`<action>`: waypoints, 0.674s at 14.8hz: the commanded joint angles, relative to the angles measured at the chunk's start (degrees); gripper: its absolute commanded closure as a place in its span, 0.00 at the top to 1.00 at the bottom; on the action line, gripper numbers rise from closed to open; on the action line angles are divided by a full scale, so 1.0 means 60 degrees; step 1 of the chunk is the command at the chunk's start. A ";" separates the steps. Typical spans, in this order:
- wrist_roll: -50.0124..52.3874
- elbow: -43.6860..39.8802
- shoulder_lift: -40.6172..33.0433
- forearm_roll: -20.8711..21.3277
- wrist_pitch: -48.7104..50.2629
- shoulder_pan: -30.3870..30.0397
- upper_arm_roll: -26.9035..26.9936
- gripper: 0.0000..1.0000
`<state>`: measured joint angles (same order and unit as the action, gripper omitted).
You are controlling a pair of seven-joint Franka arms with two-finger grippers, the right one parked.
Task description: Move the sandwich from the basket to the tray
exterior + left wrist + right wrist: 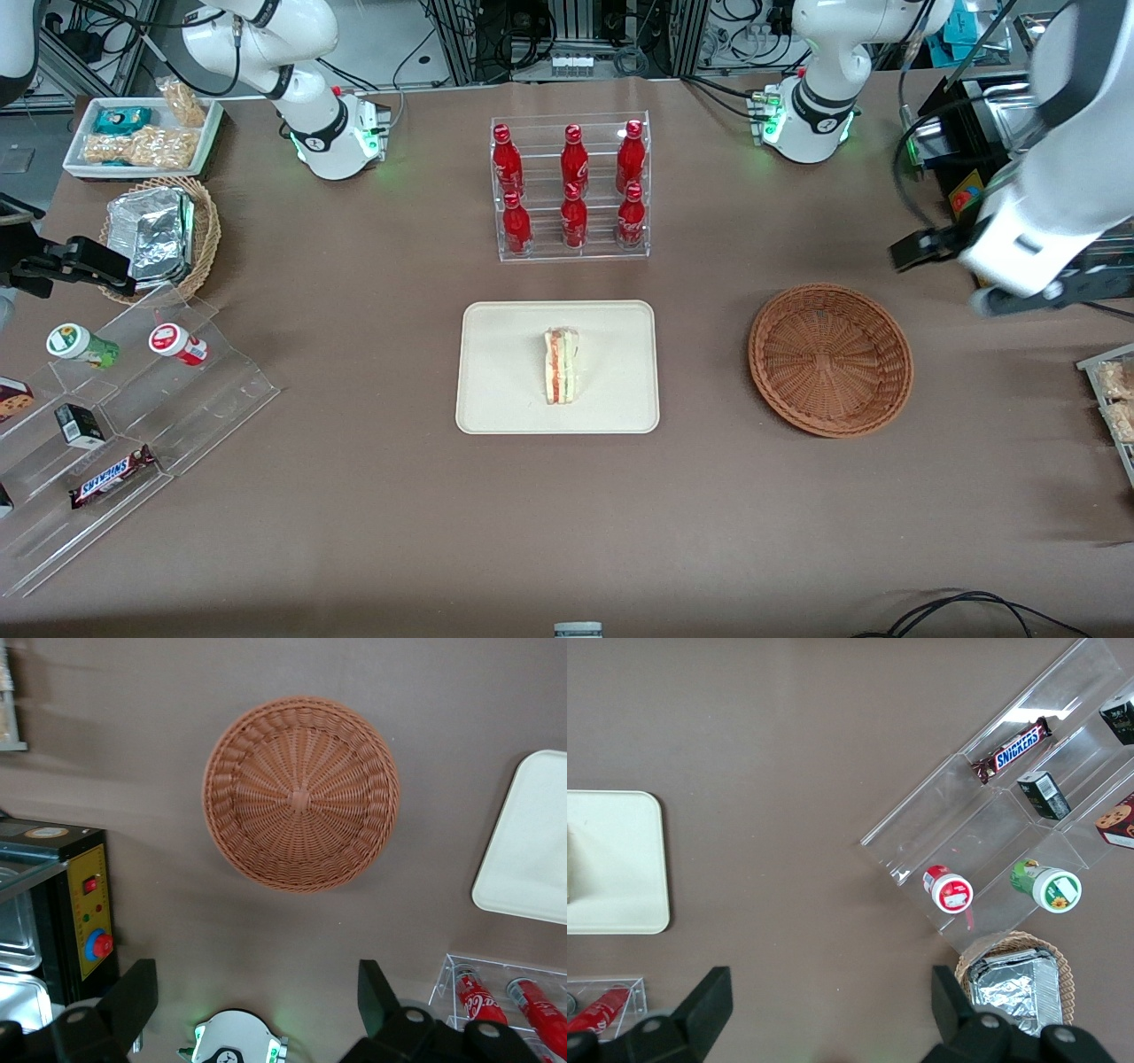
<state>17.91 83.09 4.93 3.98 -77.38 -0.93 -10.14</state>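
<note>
Snickers bar [112, 477] lies lowest on the clear stepped display [133, 425] nearest the front camera, at about eight o'clock from the tray [496, 390], with two small upright cups, the red one on the next step up and the green one on the step above that. At ten o'clock from the tray sits a tan wicker basket holding a foil container [151, 235]. At the tray's twelve o'clock stands a clear rack of six red cola bottles [571, 188]. On the cream-beige rectangular tray lies the sandwich [561, 365], just toward the working arm's end of the tray's middle: a small wedge of white bread showing orange-red and green filling stripes along its cut face. Its long axis runs from twelve to six o'clock, parallel with the tray's short sides, with the narrow tip at twelve and the broader end at six, nearer the front camera. At three o'clock from the tray, apart from it, the round reddish-brown woven basket [830, 359] holds nothing. At about one o'clock from that basket the gripper [921, 249] hangs above the bare table; the left wrist view shows its two dark fingers [133, 997] spread wide apart with nothing between them, and the basket [301, 794] beneath.
</note>
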 commanded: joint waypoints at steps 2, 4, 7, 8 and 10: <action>-0.1091 0.0873 -0.0793 -0.0093 0.0109 -0.0197 -0.0142 1.00; -0.1111 0.0874 -0.0706 -0.0078 0.0153 -0.0167 -0.0141 1.00; -0.1096 0.0931 -0.0734 0.0068 0.0562 -0.0079 -0.0156 1.00; -0.1110 0.0917 -0.0720 -0.0135 0.0433 -0.0152 -0.0156 1.00; -0.0950 0.0917 -0.0734 -0.0749 -0.0370 -0.0167 -0.0142 1.00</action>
<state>12.22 87.84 1.71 2.10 -76.51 -1.12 -10.60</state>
